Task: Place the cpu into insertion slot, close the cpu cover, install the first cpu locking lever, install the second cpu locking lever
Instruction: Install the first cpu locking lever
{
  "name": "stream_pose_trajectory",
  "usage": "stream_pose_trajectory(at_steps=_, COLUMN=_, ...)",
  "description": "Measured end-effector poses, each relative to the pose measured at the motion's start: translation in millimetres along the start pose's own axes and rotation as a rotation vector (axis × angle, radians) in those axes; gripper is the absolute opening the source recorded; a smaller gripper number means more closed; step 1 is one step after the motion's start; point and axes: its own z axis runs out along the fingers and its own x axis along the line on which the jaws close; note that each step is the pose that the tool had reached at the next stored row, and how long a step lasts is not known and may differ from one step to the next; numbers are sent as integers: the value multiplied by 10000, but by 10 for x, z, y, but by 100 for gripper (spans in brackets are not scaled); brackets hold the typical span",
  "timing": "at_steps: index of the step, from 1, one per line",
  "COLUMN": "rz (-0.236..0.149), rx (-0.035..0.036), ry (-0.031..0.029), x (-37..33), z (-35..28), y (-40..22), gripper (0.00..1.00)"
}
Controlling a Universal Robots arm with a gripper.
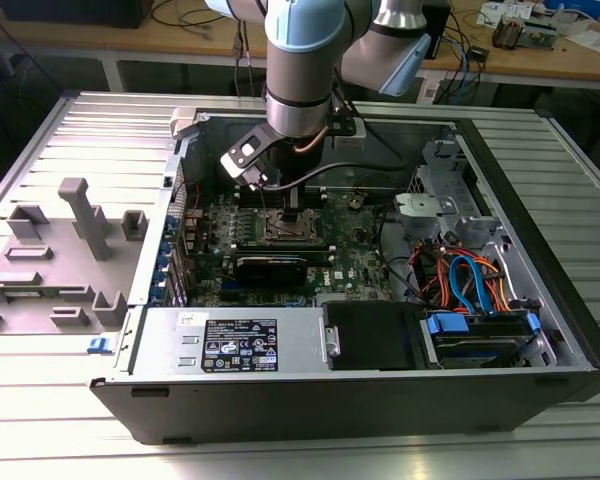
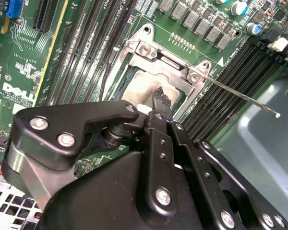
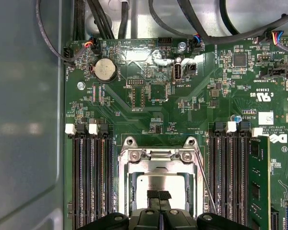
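Squarely stood over the cpu (image 3: 156, 184), seated beneath the lowered cpu cover (image 3: 159, 160). Held gripper (image 3: 158, 195) fingertips pressed together, gripping nothing.

An open computer case (image 1: 360, 405) lies on a slatted metal table (image 1: 40, 425), with a grey plastic fixture (image 1: 40, 290) beside it on the exterior view's left, a labelled power supply (image 1: 230, 340) along its near wall and orange and blue cables (image 1: 470, 275) toward the exterior view's right.

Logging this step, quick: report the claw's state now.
Claw: closed, fingertips together, gripping nothing, tips at the pale silver square cpu.
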Motion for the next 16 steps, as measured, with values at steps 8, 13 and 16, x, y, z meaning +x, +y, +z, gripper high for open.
stream_pose_trajectory(at_steps=8, rz=0, rx=0, ry=0, x=1, z=-26, y=1, gripper=11)
stream_pose_trajectory(at_steps=13, rz=0, rx=0, ry=1, x=2, z=-68, y=1, gripper=11)
stream_pose_trajectory(at_steps=16, rz=0, rx=-1, ry=1, x=3, z=-90, y=1, gripper=11)
